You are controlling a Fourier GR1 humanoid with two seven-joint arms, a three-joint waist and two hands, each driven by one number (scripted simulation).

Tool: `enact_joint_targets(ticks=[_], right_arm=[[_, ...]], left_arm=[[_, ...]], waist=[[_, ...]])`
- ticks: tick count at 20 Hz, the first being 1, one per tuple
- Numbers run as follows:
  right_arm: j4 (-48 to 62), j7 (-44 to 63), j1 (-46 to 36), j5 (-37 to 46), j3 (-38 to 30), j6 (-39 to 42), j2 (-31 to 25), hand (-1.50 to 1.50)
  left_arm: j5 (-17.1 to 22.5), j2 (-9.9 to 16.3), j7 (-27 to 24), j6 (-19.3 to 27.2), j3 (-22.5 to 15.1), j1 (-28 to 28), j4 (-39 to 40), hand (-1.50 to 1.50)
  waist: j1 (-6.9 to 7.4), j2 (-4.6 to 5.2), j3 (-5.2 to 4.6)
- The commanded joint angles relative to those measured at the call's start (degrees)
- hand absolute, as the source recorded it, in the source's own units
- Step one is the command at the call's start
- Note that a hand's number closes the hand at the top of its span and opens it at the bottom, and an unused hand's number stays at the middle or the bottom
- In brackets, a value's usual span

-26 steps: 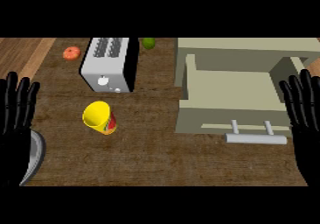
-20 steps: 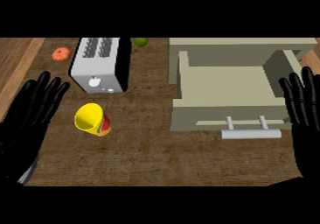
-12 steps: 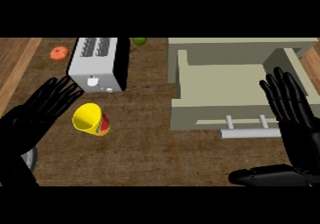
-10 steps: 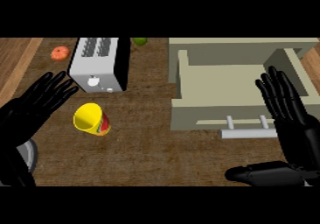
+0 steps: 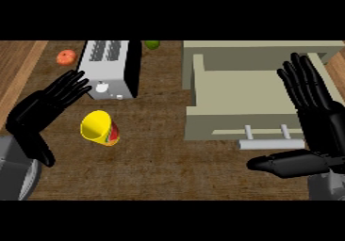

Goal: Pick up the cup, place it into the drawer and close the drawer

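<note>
Head view, looking steeply down at a dark wooden counter. At the left, the left hand (image 5: 45,107) is spread wide with straight fingers, holding nothing; its fingertips point up and to the right, toward a grey toaster (image 5: 110,68). Just beside this hand, to its right and a little lower, stands the cup (image 5: 99,128), yellow with a red and green band, leaning slightly. Hand and cup are apart, not touching.

At the right, the right hand (image 5: 316,113) is also spread flat and empty, fingers pointing up, thumb stretched out to the left. It lies over the right side of the drawer (image 5: 234,84), a pale box pulled out toward the viewer, with a bar handle (image 5: 270,143) on its front just above the thumb.

Beside the toaster sit an orange fruit (image 5: 66,57) at its left and a green fruit (image 5: 153,44) at its right, both well apart from the cup.

The step in hand looks like the reach for the cup. To do it well, the left hand should probably swing its palm in against the cup's side and close thumb and fingers round the body below the rim, since a nudge from the fingertips could tip it. The right hand should stay clear of the drawer's inside, so the cup has room to go in.
</note>
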Motion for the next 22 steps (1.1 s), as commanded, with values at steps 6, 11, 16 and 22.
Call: enact_joint_targets(ticks=[6,11,16,22], right_arm=[[3.33,-3.63,-1.58,0.81,-1.45,-0.02,0.22,-1.5],[2.1,-3.17,-1.82,1.02,0.19,0.91,0.36,-1.5],[2.83,-2.03,-3.3,-1.93,-3.21,2.34,-1.82,-1.5],[3.81,0.44,-6.5,-3.85,-4.65,3.24,-3.42,-1.5]], left_arm=[[-22.14,0.83,-23.4,0.65,-0.51,-4.92,22.8,-1.5],[-27.23,0.7,-32.22,3.46,-3.24,-5.78,31.38,-1.5],[-30.14,-0.15,-35.79,7.73,-4.75,-9.97,38.69,-1.5],[-31.42,1.04,-42.38,8.61,-6.2,-7.82,41.77,-1.5]], waist=[[-0.66,0.31,-0.09],[-1.11,0.49,-0.16],[-1.71,0.58,-0.17],[-1.89,0.88,-0.27]])
